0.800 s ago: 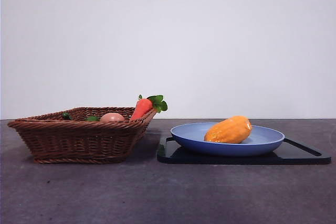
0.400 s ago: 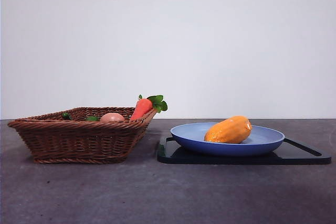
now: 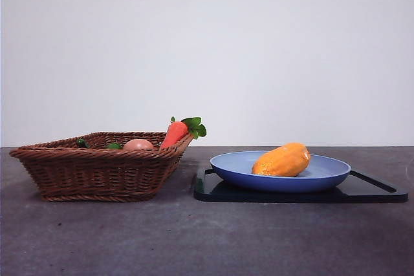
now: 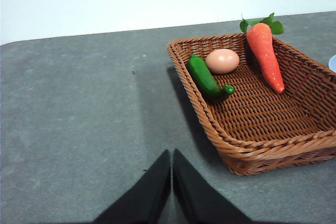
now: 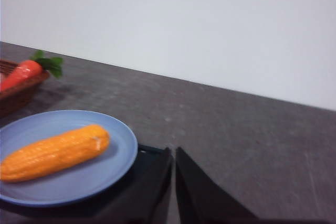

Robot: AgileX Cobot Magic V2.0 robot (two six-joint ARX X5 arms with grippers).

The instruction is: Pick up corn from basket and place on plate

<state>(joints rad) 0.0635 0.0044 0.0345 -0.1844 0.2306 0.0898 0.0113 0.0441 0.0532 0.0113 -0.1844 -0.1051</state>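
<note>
Front view is showing the corn [image 3: 282, 159] lying on its side in the light-blue plate [image 3: 233, 167], right of the frame's centre, tilted a little with its right end higher. That plate is sitting on a flat black tray [image 3: 375, 190] on the grey desk [image 3: 194, 237]. At lower left the wicker basket [image 3: 97, 172] is standing just beside the tray, holding a carrot [image 3: 174, 134] that is leaning over its right rim with green leaves poking up, a pinkish egg [image 3: 138, 145] and a green pepper [image 3: 81, 142] barely peeking above the weave.

From the left wrist view, the left tool [image 4: 171, 174] is hanging over bare desk near the basket's corner, its two black jaws pressed together and gripping nothing. Inside the basket the pepper is lying touching the egg, and the carrot is resting along the far wall.

From the right wrist view, the right tool [image 5: 174, 174] is hovering by the tray's edge just beside the plate, jaws likewise closed and empty, away from the corn. No arm is appearing in the front view.
</note>
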